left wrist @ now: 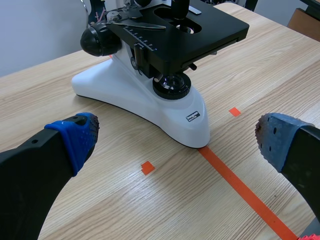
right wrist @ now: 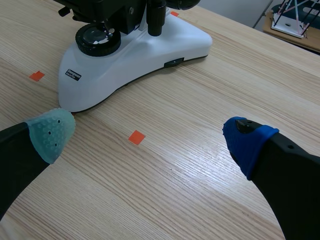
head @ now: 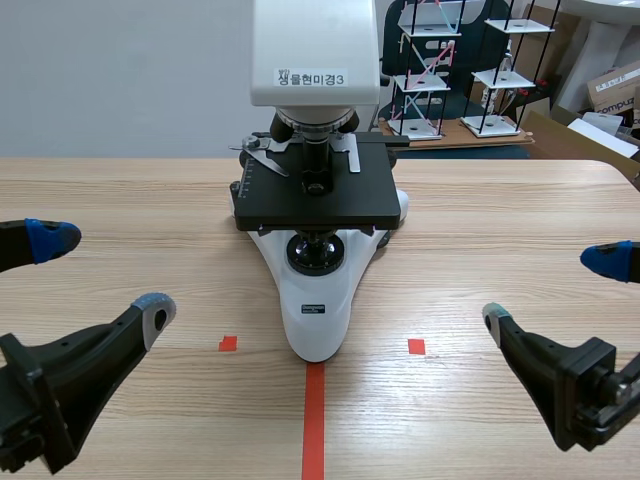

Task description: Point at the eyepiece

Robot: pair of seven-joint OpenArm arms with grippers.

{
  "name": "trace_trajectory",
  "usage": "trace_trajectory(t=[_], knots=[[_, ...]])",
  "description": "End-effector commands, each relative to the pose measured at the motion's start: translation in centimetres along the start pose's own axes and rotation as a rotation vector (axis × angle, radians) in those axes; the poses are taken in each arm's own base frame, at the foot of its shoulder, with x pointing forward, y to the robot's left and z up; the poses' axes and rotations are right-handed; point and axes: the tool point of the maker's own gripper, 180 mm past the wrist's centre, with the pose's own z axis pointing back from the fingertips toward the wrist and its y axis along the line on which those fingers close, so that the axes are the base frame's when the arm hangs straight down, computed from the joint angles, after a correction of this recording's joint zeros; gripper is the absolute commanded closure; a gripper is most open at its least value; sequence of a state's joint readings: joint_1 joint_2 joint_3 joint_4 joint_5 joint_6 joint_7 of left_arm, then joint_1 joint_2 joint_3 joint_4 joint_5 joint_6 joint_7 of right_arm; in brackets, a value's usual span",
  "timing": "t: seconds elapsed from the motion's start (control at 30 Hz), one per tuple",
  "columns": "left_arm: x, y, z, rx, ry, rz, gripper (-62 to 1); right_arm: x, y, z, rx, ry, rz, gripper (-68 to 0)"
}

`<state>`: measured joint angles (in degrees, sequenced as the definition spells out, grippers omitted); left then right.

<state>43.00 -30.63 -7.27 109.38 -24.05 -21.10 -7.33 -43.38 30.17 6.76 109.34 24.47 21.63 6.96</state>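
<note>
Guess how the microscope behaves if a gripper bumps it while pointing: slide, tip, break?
Probably stiff and heavy for its size: the microscope stands on a broad white base, so a light nudge likely won't slide it. A push high on the head might rock it. The thin stage clips and illuminator lens look fragile.

1. The microscope [head: 318, 300] is mostly glossy white, and its stage [head: 315, 195] is flat black.
2. The label [head: 312, 76] up on its head is white with black print.
3. The worktop [head: 480, 230] is pale wood with fine straight grain, plus orange-red tape marks [head: 313, 420].
4. The left hand [head: 105, 277] is black with dotted pads [head: 50, 238], one blue and one grey-green.
5. The right hand [head: 552, 290] is the same deal: black, with blue and grey-green tips.
</note>
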Motion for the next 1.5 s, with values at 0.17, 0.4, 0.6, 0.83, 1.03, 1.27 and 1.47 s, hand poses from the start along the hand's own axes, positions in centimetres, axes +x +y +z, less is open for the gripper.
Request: trace_trajectory(t=[0.17, 0.4, 0.6, 0.83, 1.03, 1.27, 1.47], knots=[[0.9, -0.3, -0.1, -0.010, -0.032, -0.001, -62.3, 0.9, -0.2, -0.1, -0.002, -0.029, 0.012, -67.9], [0.9, -0.3, -0.1, -0.010, -0.032, -0.001, -62.3, 1.0, -0.2, -0.1, -0.002, -0.033, 0.013, -67.9], [0.9, -0.3, -0.1, -0.010, -0.032, 0.000, -62.3, 3.4, -0.4, 0.0, 0.004, -0.157, 0.023, -36.8], [0.8, -0.3, -0.1, -0.010, -0.028, 0.000, -62.3, 7.7, -1.6, -1.3, 0.013, -0.297, 0.081, -1.1], [0.8, -0.3, -0.1, -0.009, -0.028, 0.000, -62.3, 13.0, -3.6, -2.5, -0.012, -0.432, 0.138, 0.3], [0.8, -0.3, -0.1, -0.009, -0.028, 0.000, -62.3, 18.5, -5.7, -4.1, -0.046, -0.499, 0.180, 0.3], [0.8, -0.3, -0.1, -0.009, -0.028, 0.000, -62.3, 22.5, -4.6, -5.9, -0.002, -0.524, 0.252, 0.2]])
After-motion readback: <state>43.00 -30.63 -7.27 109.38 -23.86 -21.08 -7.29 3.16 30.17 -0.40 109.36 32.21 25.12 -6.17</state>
